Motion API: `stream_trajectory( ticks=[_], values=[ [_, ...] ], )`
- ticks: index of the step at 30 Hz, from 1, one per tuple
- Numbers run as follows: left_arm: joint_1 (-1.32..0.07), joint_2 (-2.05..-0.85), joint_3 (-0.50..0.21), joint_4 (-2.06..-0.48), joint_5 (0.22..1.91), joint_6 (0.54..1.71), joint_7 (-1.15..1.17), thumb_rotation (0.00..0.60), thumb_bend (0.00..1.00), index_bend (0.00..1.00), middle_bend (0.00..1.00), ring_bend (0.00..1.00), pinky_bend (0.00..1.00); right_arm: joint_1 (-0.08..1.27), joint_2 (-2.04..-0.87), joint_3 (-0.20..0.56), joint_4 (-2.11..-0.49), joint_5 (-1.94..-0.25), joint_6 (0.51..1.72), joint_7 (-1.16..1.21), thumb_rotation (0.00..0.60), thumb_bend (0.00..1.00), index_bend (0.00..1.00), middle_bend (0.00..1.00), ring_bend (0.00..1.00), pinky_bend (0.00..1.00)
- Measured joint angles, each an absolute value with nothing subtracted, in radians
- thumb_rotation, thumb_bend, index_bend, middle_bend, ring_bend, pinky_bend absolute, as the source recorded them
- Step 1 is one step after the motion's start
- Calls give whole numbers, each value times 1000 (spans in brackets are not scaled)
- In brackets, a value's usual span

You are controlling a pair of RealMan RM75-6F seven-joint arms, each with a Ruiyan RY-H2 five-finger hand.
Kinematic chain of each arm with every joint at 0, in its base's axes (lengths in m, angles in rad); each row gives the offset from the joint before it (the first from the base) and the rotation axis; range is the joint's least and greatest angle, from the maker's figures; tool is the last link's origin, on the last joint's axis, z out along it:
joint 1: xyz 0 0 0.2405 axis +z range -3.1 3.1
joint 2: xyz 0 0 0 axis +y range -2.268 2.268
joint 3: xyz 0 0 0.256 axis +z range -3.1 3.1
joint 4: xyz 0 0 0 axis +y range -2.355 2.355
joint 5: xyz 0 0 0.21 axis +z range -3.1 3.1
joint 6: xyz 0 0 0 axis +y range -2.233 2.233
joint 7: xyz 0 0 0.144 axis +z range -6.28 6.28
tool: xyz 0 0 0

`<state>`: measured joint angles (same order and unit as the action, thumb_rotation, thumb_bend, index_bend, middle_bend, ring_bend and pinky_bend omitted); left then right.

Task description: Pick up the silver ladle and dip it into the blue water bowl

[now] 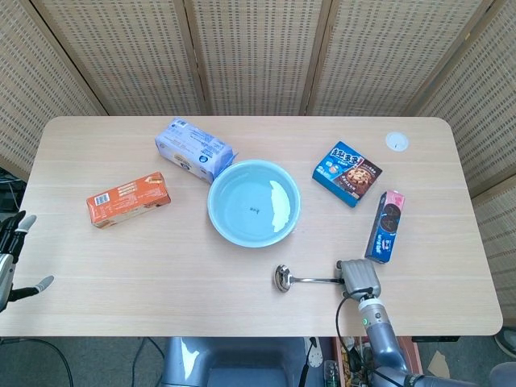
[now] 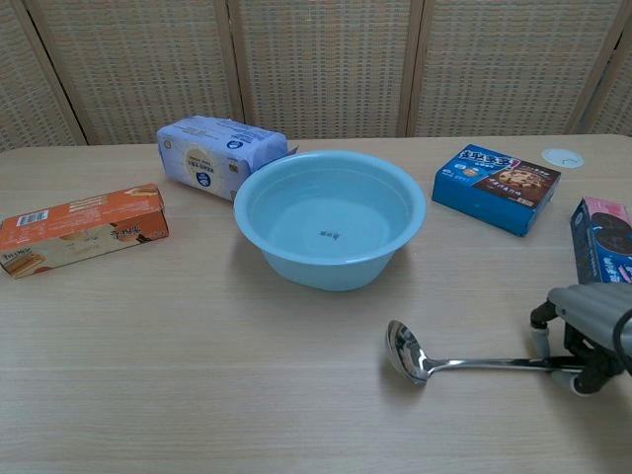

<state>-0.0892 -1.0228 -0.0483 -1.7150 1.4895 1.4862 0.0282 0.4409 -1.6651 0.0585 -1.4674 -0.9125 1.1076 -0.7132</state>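
The silver ladle [image 1: 284,278] [image 2: 407,352] lies on the table just in front of the blue water bowl [image 1: 212,211] [image 2: 326,273], its cup toward the left and its thin handle running right. My right hand [image 1: 359,279] [image 2: 589,334] sits at the handle's far end with its fingers curled down around it, gripping it low over the tabletop. The bowl holds clear water and stands at the table's middle. My left hand [image 1: 11,260] hangs off the table's left edge with fingers spread and nothing in it; the chest view does not show it.
An orange box [image 1: 129,199] lies at the left and a blue-white packet [image 1: 193,150] behind the bowl's left side. A blue cookie box [image 1: 347,172] and a slim cookie pack [image 1: 385,226] lie right, close behind my right hand. A white disc [image 1: 396,141] sits far right.
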Motion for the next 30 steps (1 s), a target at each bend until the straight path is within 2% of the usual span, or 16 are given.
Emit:
stream_trajectory(
  ticks=[4,17,30],
  values=[
    [-88,-1022,-48,-1716,1491,1488,25,600,0,0,0,0,0,434,-1623,57,-1508,-955,1106,-647,600,866,717,952,893,1000],
    [-87,-1024,-45,-1717,1496,1491,31,600,0,0,0,0,0,424,-1442,56,-1714,-1077,1100,-508,600,868,724,952,893,1000],
    [-94,-1018,-55,-1714,1474,1475,11,600,0,0,0,0,0,488,-1332,122,-1930,-1060,1131,-620,600,868,724,952,893,1000]
  ],
)
